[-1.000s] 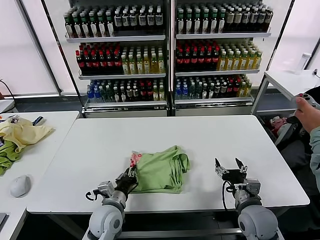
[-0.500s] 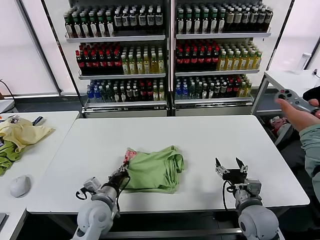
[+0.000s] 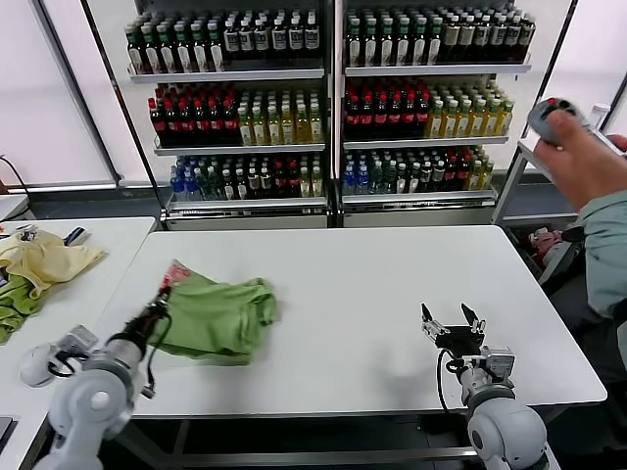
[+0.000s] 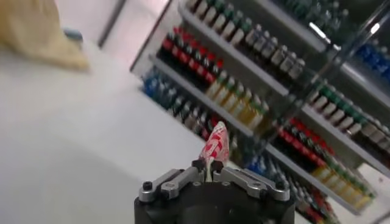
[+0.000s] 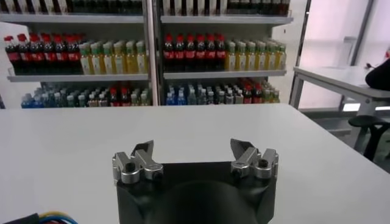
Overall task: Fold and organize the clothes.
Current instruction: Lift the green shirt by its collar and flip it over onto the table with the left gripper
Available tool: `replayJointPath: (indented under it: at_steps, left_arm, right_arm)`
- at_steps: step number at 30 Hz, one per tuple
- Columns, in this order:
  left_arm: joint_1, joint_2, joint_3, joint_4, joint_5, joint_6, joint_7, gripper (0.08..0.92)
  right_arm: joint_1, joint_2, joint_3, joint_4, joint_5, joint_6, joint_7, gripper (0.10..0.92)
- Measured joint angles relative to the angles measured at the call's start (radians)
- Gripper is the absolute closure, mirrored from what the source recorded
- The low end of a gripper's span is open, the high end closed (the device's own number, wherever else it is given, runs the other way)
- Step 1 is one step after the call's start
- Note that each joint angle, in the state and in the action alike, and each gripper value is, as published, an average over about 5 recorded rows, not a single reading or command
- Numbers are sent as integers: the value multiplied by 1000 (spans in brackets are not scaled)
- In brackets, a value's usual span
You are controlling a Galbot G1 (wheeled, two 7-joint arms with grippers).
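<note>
The folded sage-green polo shirt (image 3: 217, 318) is held up by its left end over the left part of the white table (image 3: 372, 284), its red-and-white patch (image 3: 176, 273) at its left end. My left gripper (image 3: 157, 315) is shut on the shirt's left edge at the patch. In the left wrist view the patch (image 4: 216, 145) sticks up between the closed fingertips of that gripper (image 4: 207, 165). My right gripper (image 3: 452, 328) is open and empty above the table's front right; in the right wrist view its jaws (image 5: 194, 153) stand wide apart.
A pale yellow garment (image 3: 44, 259) and a darker green cloth (image 3: 14, 304) lie on the side table at left, with a white mouse (image 3: 34, 364). Drink shelves (image 3: 333, 108) stand behind. A person's hand holds a controller (image 3: 554, 117) at right.
My left gripper has lifted the folded shirt by its left end and moved it from the table's middle front to the left. The person's hand with the controller has risen. The right arm has not moved.
</note>
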Motion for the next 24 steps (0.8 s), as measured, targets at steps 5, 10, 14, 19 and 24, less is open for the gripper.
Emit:
replayJointPath:
  at_steps: [5,10,14,19,24]
  left_arm:
    - [-24,51,-23,-45,32,17,-13,886]
    - [-62,45,61,-60,158,35,-28,886]
    - [-106,-4,176,-42,285,51,-44,886]
    - [-173,-97,325,14,434,71,-72,886]
    - [-241,-206,457,99,557,78,-105,886]
  right_arm:
    - [-4,0,7,6,4,2,-2,203]
    - [-7,7,17,9,4,5,-2,203]
    - [-8,13,26,14,3,6,-3,203]
    - [-10,15,37,15,0,12,-5,203]
    - [-8,13,47,10,0,19,-7,203]
